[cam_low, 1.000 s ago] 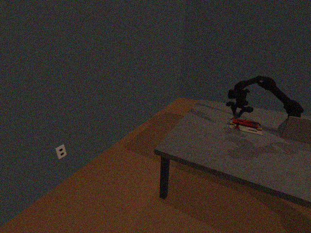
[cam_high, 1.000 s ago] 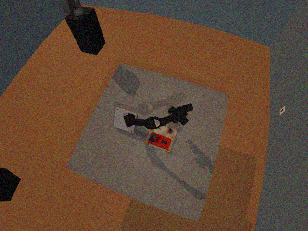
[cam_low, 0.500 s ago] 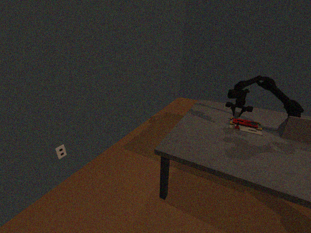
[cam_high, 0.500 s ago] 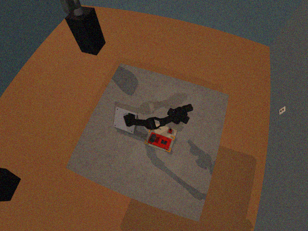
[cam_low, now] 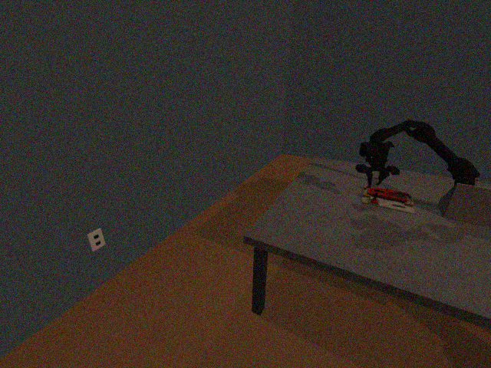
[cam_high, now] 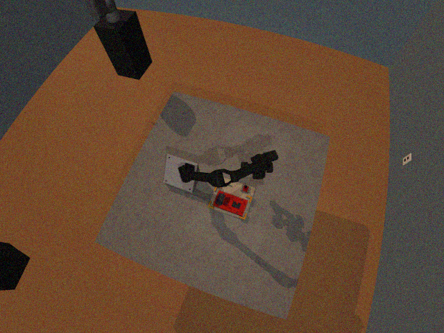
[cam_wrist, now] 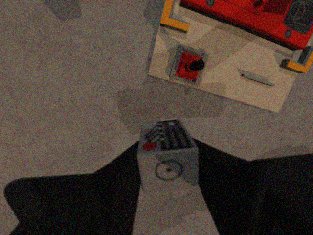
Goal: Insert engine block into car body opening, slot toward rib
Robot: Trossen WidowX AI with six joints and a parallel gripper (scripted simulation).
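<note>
My gripper (cam_low: 374,184) (cam_wrist: 163,144) is shut on the grey engine block (cam_wrist: 169,168). In the wrist view the block shows dark slots and a red dot on one face, and a ring mark on the face toward the camera. The red car body (cam_high: 231,203) (cam_wrist: 235,14) lies on a cream board (cam_high: 238,186) (cam_wrist: 222,78) with yellow corner pieces. The block is held above the table, beside the board's edge, off the car body. The car body is partly cut off in the wrist view; its opening and rib cannot be made out clearly.
A red square with a black knob (cam_wrist: 197,65) sits in a grey frame on the board, between block and car body. The arm's base plate (cam_high: 172,172) stands left of the board on the grey table (cam_high: 161,222) (cam_low: 317,225).
</note>
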